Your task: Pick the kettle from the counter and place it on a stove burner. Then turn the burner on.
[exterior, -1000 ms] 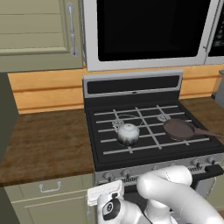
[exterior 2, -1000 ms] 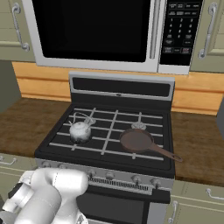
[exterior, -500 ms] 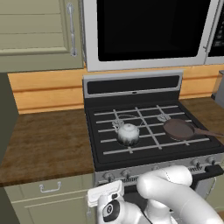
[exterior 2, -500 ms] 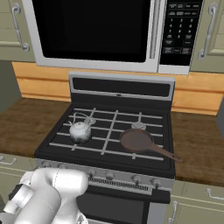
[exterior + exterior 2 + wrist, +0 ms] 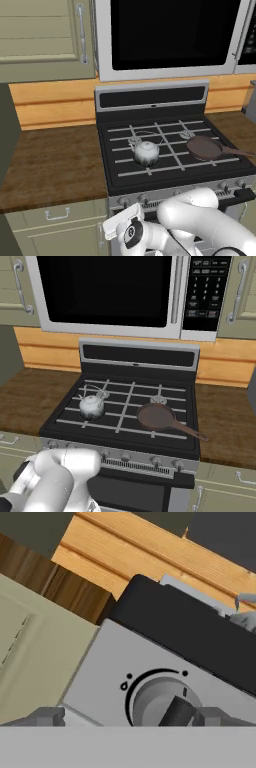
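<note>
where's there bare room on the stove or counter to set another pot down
Free: the left counter between wall and stove, and both back burners. Crowded: the front burners, taken by the kettle and the frying pan.

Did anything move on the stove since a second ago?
Nothing visibly changed. The kettle sits on the same front burner, the frying pan beside it, and the gripper stays open, low by the stove knob.
</note>
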Controlling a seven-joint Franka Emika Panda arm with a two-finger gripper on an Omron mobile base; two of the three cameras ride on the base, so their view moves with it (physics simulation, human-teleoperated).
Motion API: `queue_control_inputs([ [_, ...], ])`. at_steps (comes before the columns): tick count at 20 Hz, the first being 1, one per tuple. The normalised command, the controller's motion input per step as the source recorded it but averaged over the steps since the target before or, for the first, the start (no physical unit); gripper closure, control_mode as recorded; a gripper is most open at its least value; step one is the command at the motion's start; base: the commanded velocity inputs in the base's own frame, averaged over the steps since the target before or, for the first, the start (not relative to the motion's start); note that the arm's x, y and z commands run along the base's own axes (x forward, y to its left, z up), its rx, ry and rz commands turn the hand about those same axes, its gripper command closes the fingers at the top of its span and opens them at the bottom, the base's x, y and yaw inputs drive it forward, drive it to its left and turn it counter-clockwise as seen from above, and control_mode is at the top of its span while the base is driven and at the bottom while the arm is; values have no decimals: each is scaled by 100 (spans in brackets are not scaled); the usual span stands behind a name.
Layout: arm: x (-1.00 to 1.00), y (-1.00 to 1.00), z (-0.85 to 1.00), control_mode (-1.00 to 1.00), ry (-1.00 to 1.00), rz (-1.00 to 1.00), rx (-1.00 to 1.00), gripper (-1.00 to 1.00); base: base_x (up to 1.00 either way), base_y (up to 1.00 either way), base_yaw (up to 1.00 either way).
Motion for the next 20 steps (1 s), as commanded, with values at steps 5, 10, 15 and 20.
queue_control_inputs([
  [5,0,24,14,-100,26,26,-11,-100,0,0,0],
  [10,0,46,8,-100,21,25,-15,-100,0,0,0],
  [15,0,55,18,-100,22,25,-18,-100,0,0,0],
  [20,0,55,26,-100,26,27,-23,-100,0,0,0],
])
